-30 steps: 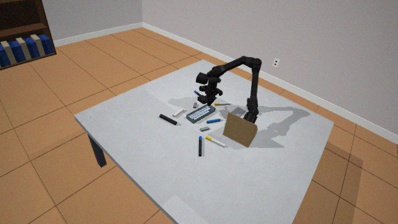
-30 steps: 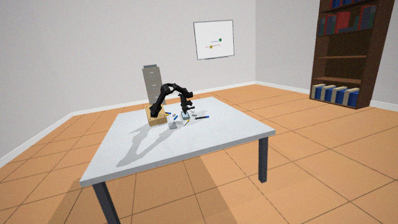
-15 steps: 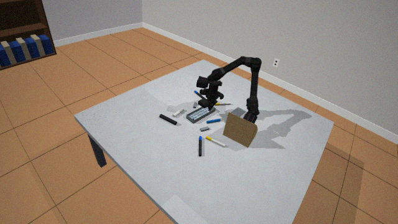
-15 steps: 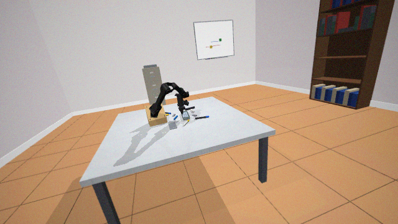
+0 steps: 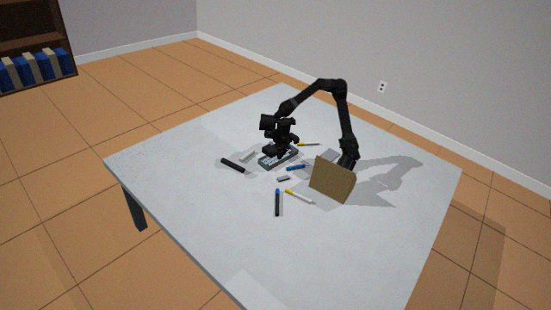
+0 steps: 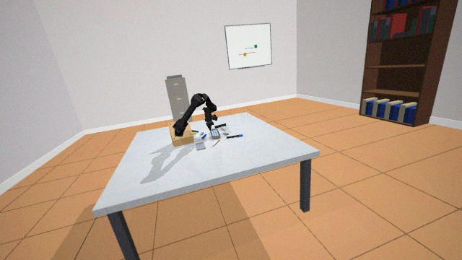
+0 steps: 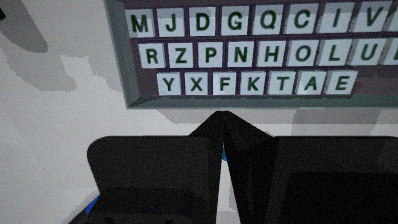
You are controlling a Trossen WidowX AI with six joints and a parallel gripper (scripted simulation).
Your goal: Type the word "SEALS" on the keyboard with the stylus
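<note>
The keyboard (image 5: 268,163) (image 6: 215,133) (image 7: 377,89) lies on the desk with scrambled letter keys. In the wrist view the A, E and L keys show; the S key is not in view. My gripper (image 5: 281,156) (image 6: 210,128) (image 7: 222,117) is shut, with its tips together and no stylus seen between them. It points down above the keyboard's near edge, below the F and K keys in the wrist view. A blue pen (image 5: 295,167) (image 6: 203,136) lies beside the keyboard. I cannot tell which pen is the stylus.
A black marker (image 5: 232,165) (image 6: 220,126) and a white stick (image 5: 246,156) lie past the keyboard. A black pen with blue cap (image 5: 277,203), a yellow-capped white pen (image 5: 299,196), a small grey block (image 5: 283,178) and a grey pad (image 5: 330,154) lie around. A wooden box (image 5: 331,178) stands by the arm's base.
</note>
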